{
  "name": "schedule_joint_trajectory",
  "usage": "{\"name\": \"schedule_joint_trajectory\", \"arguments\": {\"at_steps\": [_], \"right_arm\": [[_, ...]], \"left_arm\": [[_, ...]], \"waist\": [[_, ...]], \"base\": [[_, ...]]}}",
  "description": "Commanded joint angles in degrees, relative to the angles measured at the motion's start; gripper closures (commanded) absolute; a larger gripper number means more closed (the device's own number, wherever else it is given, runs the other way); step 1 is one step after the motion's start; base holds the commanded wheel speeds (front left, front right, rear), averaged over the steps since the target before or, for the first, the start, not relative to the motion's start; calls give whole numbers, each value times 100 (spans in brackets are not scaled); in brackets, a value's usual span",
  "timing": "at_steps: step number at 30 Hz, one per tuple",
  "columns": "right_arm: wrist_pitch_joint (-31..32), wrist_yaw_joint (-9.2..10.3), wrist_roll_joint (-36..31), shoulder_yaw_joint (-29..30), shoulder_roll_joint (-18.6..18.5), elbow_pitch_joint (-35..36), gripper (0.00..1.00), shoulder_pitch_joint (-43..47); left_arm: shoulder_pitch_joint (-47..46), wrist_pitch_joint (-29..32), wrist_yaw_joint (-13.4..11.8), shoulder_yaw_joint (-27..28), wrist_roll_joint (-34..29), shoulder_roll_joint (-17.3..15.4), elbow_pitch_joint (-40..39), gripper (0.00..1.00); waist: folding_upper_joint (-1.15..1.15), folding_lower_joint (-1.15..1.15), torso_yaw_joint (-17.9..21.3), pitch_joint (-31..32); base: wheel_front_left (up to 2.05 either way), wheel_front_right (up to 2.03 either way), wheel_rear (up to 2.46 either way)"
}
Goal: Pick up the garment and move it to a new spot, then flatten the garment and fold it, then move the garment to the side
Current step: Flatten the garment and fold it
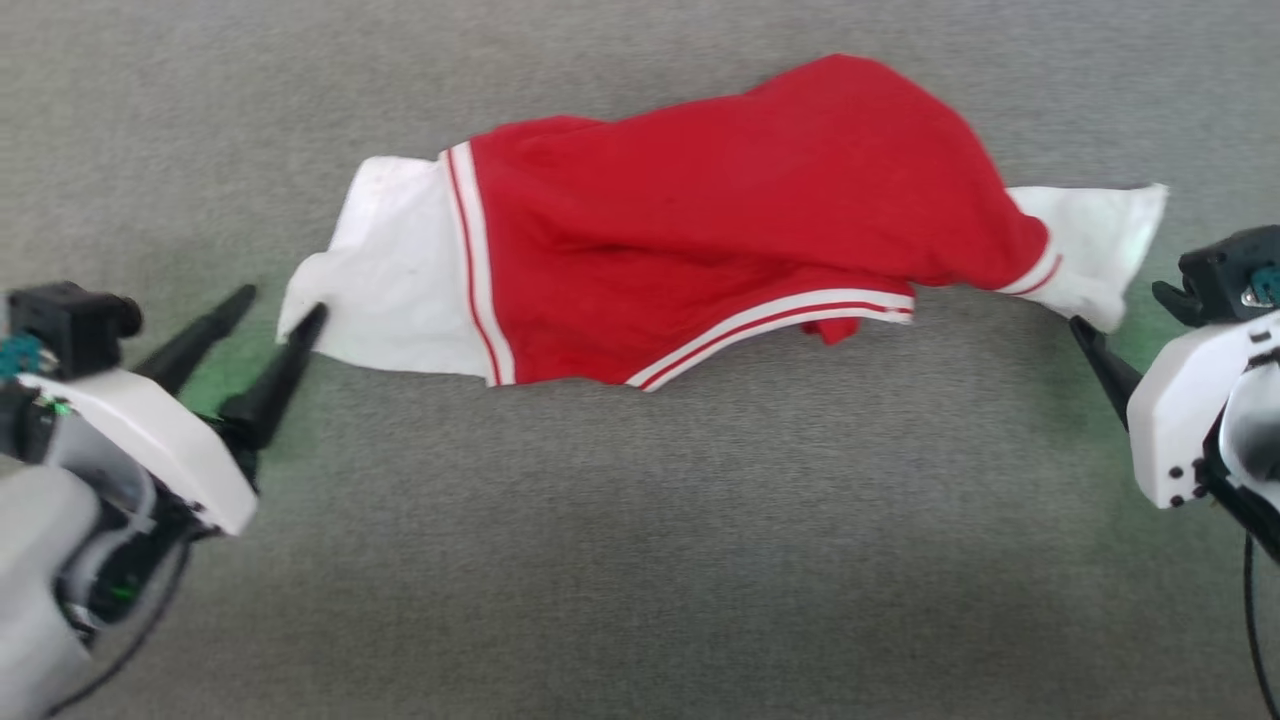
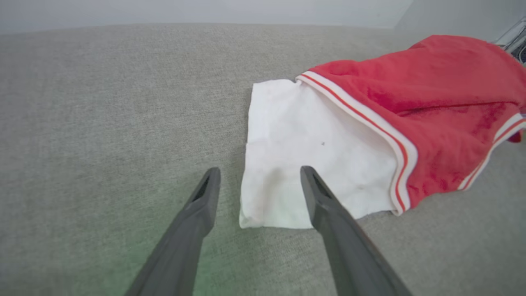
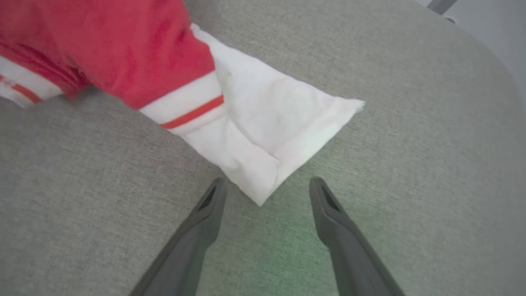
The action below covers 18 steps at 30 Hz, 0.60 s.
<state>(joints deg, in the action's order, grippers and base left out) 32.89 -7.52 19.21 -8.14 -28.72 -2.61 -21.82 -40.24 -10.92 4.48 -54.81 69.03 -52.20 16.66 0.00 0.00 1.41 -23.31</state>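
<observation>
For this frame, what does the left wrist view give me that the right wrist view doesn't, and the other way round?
Left wrist view: the left gripper, open, at the near edge of one white sleeve, with one finger crossing its corner in the image, and the striped seam where sleeve meets red body.
Right wrist view: the right gripper, open, with the other white sleeve pointing its corner into the gap between the fingers, whose tips reach just past it in the image.
Shared: the garment, by its red body, and the grey fabric surface under it.
</observation>
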Motion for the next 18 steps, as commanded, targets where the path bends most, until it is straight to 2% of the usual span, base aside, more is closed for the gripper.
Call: {"name": "schedule_joint_trajectory", "arguments": {"at_steps": [1, 2, 3, 4, 5, 6, 7, 10, 13, 18], "right_arm": [[26, 6, 60, -69, -74, -100, 0, -129], [54, 5, 89, -121, -83, -160, 0, -186], [113, 5, 94, -162, -119, -250, 4, -233], [133, 6, 41, -177, -180, -316, 51, -265], [155, 6, 29, -193, -205, -381, 65, -295], [193, 6, 61, -206, -197, -446, 97, -314], [206, 6, 70, -194, -211, -489, 100, -319], [93, 6, 74, -86, -222, -502, 100, -416], [-198, 6, 71, 495, 3, -407, 100, -710], [-421, 5, -241, 1293, 416, -783, 100, -1378]], "left_arm": [[120, -124, -56, 37, -21, 95, -83, 0], [189, -185, -106, 49, -40, 117, -141, 0], [252, -234, -151, 63, -49, 135, -201, 0], [312, -274, -187, 85, -64, 162, -261, 0], [364, -300, -224, 107, -84, 191, -329, 0], [428, -342, -263, 142, -82, 206, -406, 0], [487, -354, -294, 179, -89, 204, -466, 0], [690, -401, -417, 336, -108, 172, -660, 0], [923, -430, -571, 599, -213, 212, -1000, 0], [1089, -437, -614, 899, -415, 373, -1374, 0]], "waist": [[0, 0, -157, -65], [0, 0, -206, -79], [0, 0, -250, -97], [0, 0, -303, -111], [0, 0, -349, -121], [0, 0, -390, -131], [0, 0, -426, -141], [0, 0, -510, -158], [0, 0, -628, -156], [0, 0, -835, -196]], "base": [[0, 0, 0], [0, 0, 0], [0, 0, 0], [0, 0, 0], [0, 0, 0], [0, 0, 0], [0, 0, 0], [0, 0, 0], [0, 0, 0], [0, 0, 0]]}}
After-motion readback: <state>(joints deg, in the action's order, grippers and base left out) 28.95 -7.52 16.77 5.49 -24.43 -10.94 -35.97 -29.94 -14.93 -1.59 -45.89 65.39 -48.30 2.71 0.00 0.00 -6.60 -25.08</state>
